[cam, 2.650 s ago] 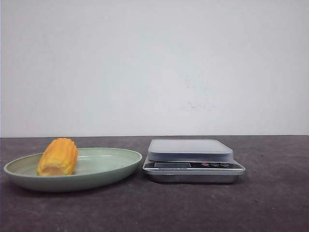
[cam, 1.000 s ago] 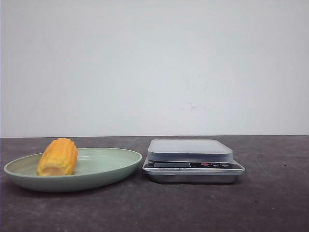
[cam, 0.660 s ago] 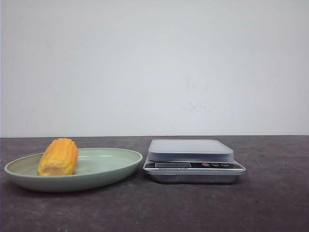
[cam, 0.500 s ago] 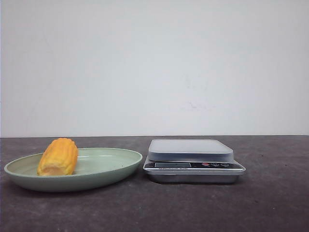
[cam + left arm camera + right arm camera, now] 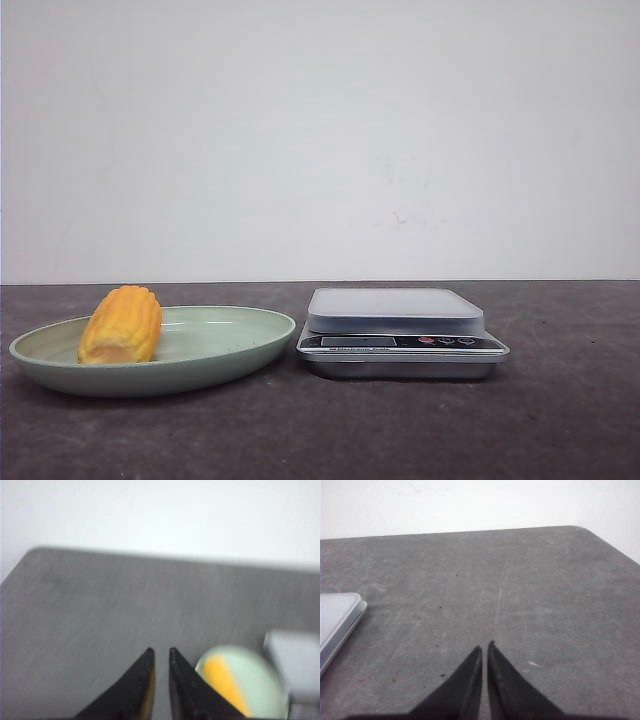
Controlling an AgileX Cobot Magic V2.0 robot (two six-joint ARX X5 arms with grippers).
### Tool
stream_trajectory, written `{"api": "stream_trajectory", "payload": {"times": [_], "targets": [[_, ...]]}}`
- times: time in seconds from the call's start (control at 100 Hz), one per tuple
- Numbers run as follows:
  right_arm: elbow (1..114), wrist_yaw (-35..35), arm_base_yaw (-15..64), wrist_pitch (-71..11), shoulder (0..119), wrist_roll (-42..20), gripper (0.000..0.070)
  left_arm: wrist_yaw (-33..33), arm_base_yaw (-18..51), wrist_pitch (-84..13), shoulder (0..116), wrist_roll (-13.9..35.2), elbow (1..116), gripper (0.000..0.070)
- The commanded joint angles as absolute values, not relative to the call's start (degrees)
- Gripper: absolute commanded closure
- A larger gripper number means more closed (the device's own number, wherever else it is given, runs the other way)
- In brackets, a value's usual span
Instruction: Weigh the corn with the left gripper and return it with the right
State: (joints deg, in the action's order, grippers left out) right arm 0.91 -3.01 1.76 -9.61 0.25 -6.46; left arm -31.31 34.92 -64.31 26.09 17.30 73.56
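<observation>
The corn (image 5: 120, 325), a stubby yellow-orange cob, lies on the left side of a pale green plate (image 5: 230, 345). Neither gripper shows in the front view. The left wrist view is blurred. In it my left gripper (image 5: 160, 651) hangs over bare table beside the plate (image 5: 262, 680), apart from the corn (image 5: 225, 682). Its fingers are a narrow gap apart with nothing between them. My right gripper (image 5: 485, 646) is shut and empty above bare table, off to the side of the scale (image 5: 335, 617).
A silver digital scale (image 5: 395, 310) with a flat grey platform stands just right of the plate, nothing on it. The dark grey table runs back to a white wall. Its rounded far corner (image 5: 580, 528) shows in the right wrist view.
</observation>
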Motion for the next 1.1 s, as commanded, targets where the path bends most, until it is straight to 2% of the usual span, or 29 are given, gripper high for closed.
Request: {"api": "stream_trajectory", "payload": {"times": [0.0, 0.06, 0.15, 0.22, 0.28, 0.37, 0.48, 0.8, 0.94, 1.09], "targets": [[0.80, -3.01, 1.78, -9.02, 0.21, -7.07, 0.0688, -29.50, 33.01, -46.68, 23.05, 16.49, 61.54, 0.0684], [0.80, -3.03, 1.78, -9.02, 0.21, -7.09, 0.0688, -23.46, 29.80, -33.58, 19.62, 16.69, 50.83, 0.0684], [0.80, -3.01, 1.78, -9.02, 0.21, -7.07, 0.0688, -10.55, 23.92, -17.96, 15.84, 18.72, 36.88, 0.0684], [0.80, -3.01, 1.78, -9.02, 0.21, -7.09, 0.0688, -2.66, 19.42, -10.46, 13.98, 21.89, 28.73, 0.0684], [0.80, -3.01, 1.78, -9.02, 0.21, -7.09, 0.0688, -0.19, 16.16, -7.51, 12.51, 25.23, 23.55, 0.0684], [0.80, -3.01, 1.78, -9.02, 0.21, -7.09, 0.0688, -0.16, 12.93, -6.70, 10.17, 29.56, 17.67, 0.0684], [0.80, -2.98, 1.78, -9.02, 0.21, -7.09, 0.0688, -1.37, 10.87, -6.33, 6.61, 30.11, 12.19, 0.0684], [0.80, -3.01, 1.78, -9.02, 0.21, -7.07, 0.0688, -2.81, 4.84, -6.39, 0.19, 20.25, 3.09, 0.0684], [0.80, -3.01, 1.78, -9.02, 0.21, -7.09, 0.0688, -2.76, 2.83, -7.51, 0.16, 19.66, 0.75, 0.0684], [0.80, -3.01, 1.78, -9.04, 0.21, -7.09, 0.0688, -2.76, 2.35, -10.98, 0.16, 15.68, 0.78, 0.0684]]}}
